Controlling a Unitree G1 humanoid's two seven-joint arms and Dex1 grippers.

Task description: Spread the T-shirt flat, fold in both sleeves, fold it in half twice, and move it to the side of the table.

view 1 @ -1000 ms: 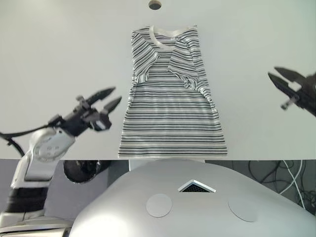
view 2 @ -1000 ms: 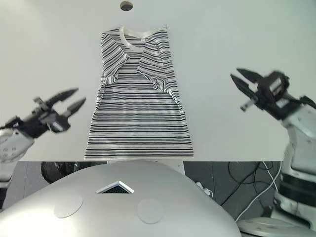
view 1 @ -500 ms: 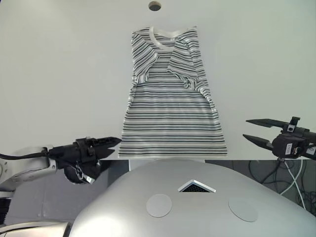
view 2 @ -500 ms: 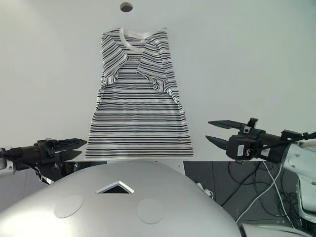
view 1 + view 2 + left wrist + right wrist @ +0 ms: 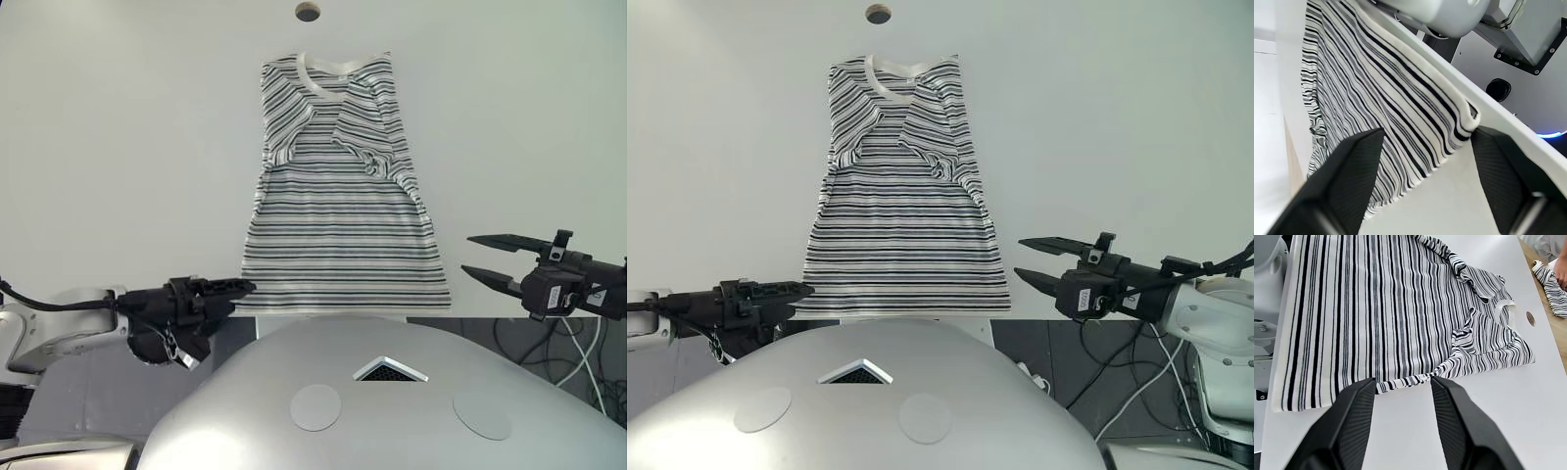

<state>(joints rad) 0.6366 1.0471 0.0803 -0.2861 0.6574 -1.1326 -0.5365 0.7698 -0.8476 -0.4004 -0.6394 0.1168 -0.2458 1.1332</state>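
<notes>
The striped T-shirt (image 5: pixel 338 215) lies flat on the white table (image 5: pixel 118 147), collar at the far end, both sleeves folded in over the chest, hem along the near edge. My left gripper (image 5: pixel 240 292) is open and low at the near edge, just left of the hem's left corner. In the left wrist view that hem corner (image 5: pixel 1469 115) sits between the fingers (image 5: pixel 1352 176), curled up against one of them. My right gripper (image 5: pixel 468 255) is open and level, a short way right of the hem's right corner. In the right wrist view the right gripper (image 5: pixel 1403 381) faces the shirt's side edge.
A small dark round disc (image 5: pixel 308 11) sits at the table's far edge beyond the collar. Cables (image 5: pixel 578 362) lie on the floor at the right. Beyond the table's far corner, another striped cloth (image 5: pixel 1552 281) lies on a wooden surface. Bare table flanks the shirt.
Both grippers have moved from above the table's sides to the near edge and inward toward the hem corners. The shirt has not moved.
</notes>
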